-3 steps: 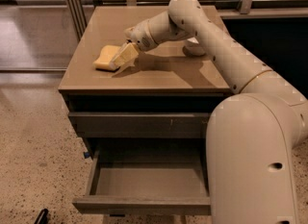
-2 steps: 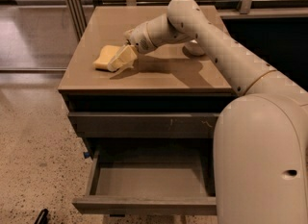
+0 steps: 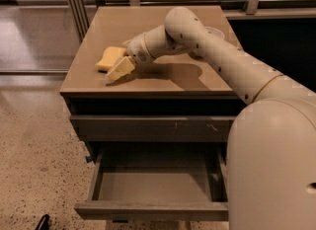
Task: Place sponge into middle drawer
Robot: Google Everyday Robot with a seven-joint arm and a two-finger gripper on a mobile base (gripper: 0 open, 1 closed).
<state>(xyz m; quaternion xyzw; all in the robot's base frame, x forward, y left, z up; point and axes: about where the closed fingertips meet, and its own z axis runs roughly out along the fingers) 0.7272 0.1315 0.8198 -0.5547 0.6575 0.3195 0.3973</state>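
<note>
- gripper (image 3: 118,71) has slid toward the front-left edge of the surface (image 3: 168,83) since the earlier frame; sponge (image 3: 109,57) has not shifted
- gripper now low over the surface, just beside the sponge on its near side, seemingly touching it — wide open
- sponge lies flat near the front-left corner of the surface, not lifted
- middle drawer (image 3: 148,210) pulled wide open below, tray bare; nothing in it yet
- step in hand, my read: getting hold of the sponge; task barely begun
- to do it well: centre on the pinched waist, squeeze lightly since foam gives, lift straight up before moving off the edge
- sponge sits near the lip, so a sideways nudge could push it off to the floor
- in the way: closed drawer front with scratch marks (image 3: 153,128) between surface and open drawer — carry out past it, then down
- robot body (image 3: 276,165) crowds the drawer's right side, so aim left of centre
- white bowl (image 3: 215,30) behind the arm, well apart
</note>
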